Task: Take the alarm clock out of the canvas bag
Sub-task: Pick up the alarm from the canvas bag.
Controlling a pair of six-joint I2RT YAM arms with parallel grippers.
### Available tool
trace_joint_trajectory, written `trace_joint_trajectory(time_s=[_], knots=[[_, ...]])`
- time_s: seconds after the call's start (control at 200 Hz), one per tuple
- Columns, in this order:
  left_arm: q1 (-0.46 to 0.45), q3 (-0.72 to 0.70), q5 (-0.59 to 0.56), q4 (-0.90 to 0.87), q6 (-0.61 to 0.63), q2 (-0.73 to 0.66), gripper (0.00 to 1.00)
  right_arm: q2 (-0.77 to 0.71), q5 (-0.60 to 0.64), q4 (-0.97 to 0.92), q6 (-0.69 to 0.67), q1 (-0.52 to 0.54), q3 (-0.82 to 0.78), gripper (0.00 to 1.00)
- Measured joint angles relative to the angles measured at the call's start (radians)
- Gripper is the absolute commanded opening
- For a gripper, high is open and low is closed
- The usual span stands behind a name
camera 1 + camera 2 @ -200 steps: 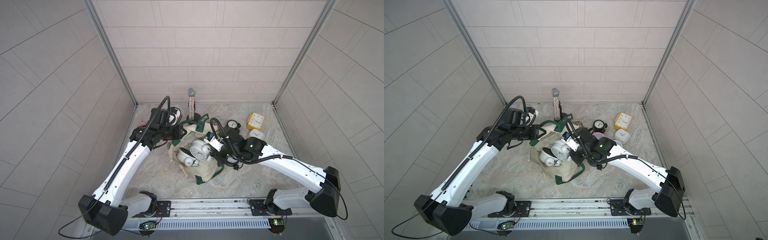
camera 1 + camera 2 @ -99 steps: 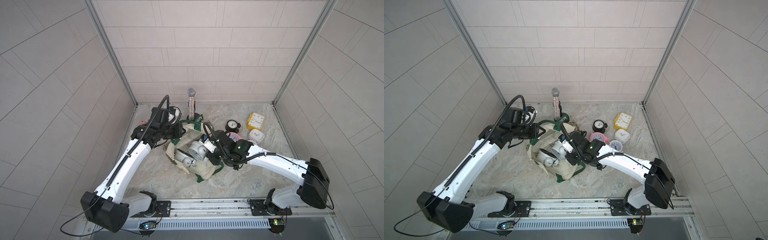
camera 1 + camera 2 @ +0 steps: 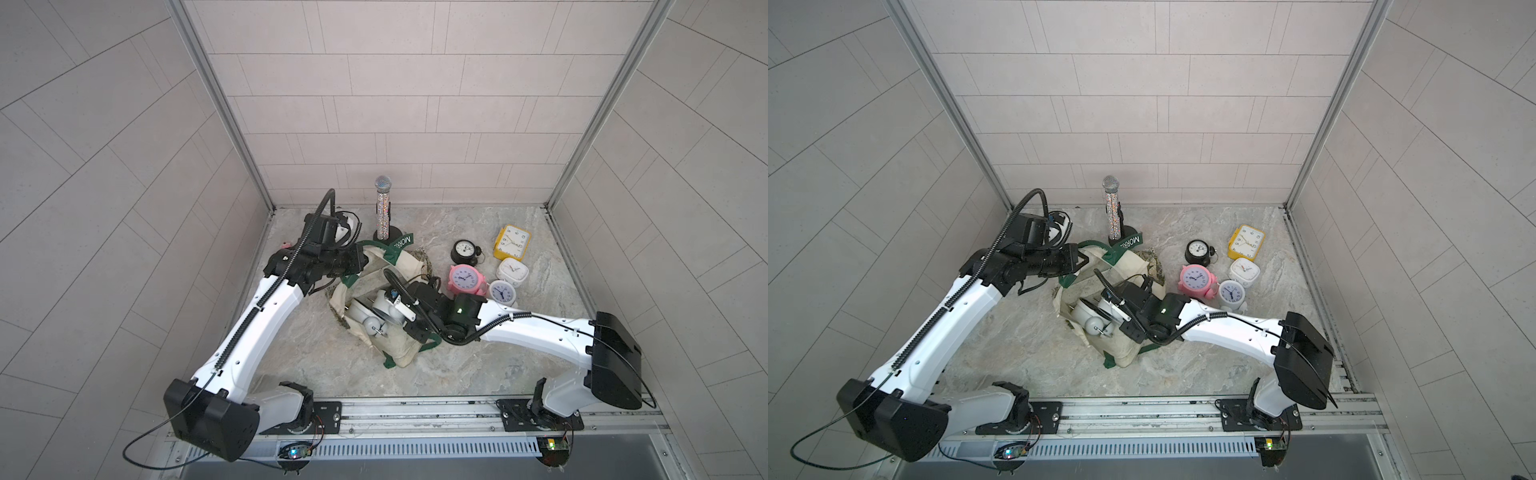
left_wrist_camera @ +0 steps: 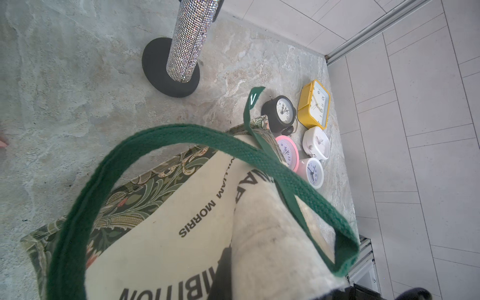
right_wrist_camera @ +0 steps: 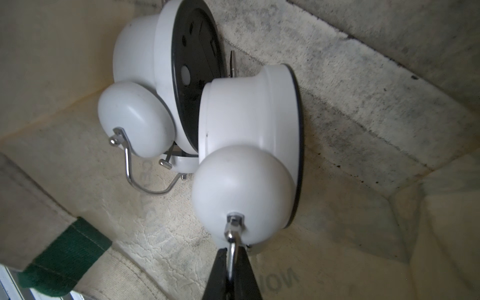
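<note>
the right gripper [image 5: 232,262] is pressed together on the thin chrome carry loop of a white, round, twin-bell metal alarm clock [image 5: 245,181], pinching the wire just below the nut of the nearer bell. in both top views the alarm clock [image 3: 384,309] sits just below the centre of the frame, inside the gaping mouth of the cream-white canvas bag with dark green handles [image 3: 399,353], which lies slumped on the marbled grey floor [image 3: 291,353]. from the gripper the clock lies straight ahead, toward the left of the top view and deeper into the bag. the way out therefore reads as back along the right arm, up and toward the right of the frame. that arm is plainly the nearer one. the left gripper [image 3: 360,262], left of centre, is closed too, seemingly on a fold of the bag's rim beside a handle. only one dark finger [image 4: 220,272] shows in its wrist view, the rest being under canvas. two white drum bodies crowd the right wrist view, and a second clock lies against the held one. no dial is visible. a cluster of small clocks [image 3: 490,266] stands outside the bag, right of centre.
</note>
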Motion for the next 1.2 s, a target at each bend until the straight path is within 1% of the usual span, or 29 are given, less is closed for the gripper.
trace_joint_trajectory(time_s=[0.26, 0.365, 0.575, 0.676, 0.806, 1.106, 1.151, 1.201], knots=[[0.000, 0.000, -0.001, 0.000, -0.001, 0.000, 0.00, 0.002, 0.038, 0.000, -0.010, 0.002, 0.000, 0.00], [0.000, 0.000, -0.002, 0.000, -0.001, 0.000, 0.00, 0.011, 0.039, 0.010, -0.007, 0.002, 0.000, 0.04], [0.000, 0.000, -0.003, 0.000, -0.001, 0.000, 0.00, 0.029, 0.039, 0.024, 0.014, 0.005, -0.001, 0.23], [0.001, 0.000, -0.008, -0.001, -0.001, 0.000, 0.00, 0.037, 0.038, 0.043, 0.021, 0.007, -0.001, 0.28], [0.003, 0.000, -0.010, -0.004, -0.001, 0.000, 0.00, 0.055, 0.043, 0.057, 0.024, 0.007, -0.001, 0.31], [0.004, 0.000, -0.010, -0.006, 0.000, 0.000, 0.00, 0.106, 0.058, 0.079, 0.025, 0.007, -0.011, 0.32], [0.004, 0.000, -0.010, -0.006, 0.000, 0.000, 0.00, 0.106, 0.058, 0.089, 0.025, 0.007, -0.021, 0.30], [0.004, 0.000, -0.009, -0.006, 0.000, 0.000, 0.00, 0.107, 0.059, 0.098, 0.026, 0.007, -0.032, 0.26]])
